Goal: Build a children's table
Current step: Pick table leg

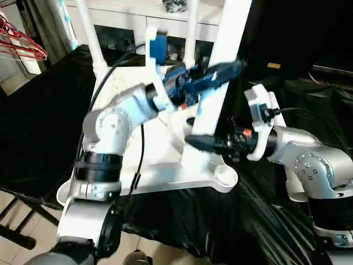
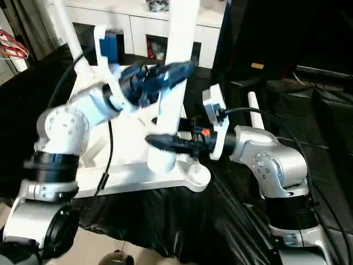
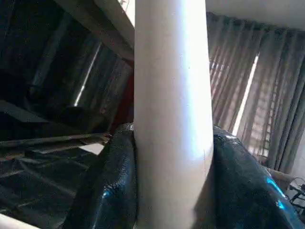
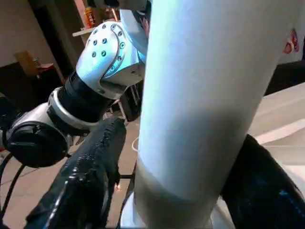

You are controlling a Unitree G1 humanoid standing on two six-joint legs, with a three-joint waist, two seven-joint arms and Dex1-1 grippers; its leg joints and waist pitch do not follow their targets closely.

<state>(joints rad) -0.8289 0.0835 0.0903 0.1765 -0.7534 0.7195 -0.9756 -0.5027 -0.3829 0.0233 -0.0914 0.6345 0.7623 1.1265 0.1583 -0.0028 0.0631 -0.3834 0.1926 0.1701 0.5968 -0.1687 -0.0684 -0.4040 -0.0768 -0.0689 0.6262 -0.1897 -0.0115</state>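
The children's table lies upside down, its white tabletop point(image 1: 165, 178) resting on black cloth. Two white legs point(image 1: 91, 38) stand in the far corner sockets. A third leg point(image 1: 220, 61) stands upright near the front right of the tabletop. My left gripper point(image 1: 223, 72) is shut on this leg partway up, with its fingers point(image 3: 107, 186) pressed on both sides. Low on the same leg, my right gripper point(image 1: 201, 142) is open around it, and one finger point(image 4: 90, 181) stands off the tube.
An empty round corner socket point(image 1: 225, 175) sits at the front right of the tabletop. Another white leg point(image 2: 255, 110) lies on the black cloth to the right. A white cabinet point(image 1: 138, 16) stands behind, and red hangers point(image 1: 19, 44) hang at far left.
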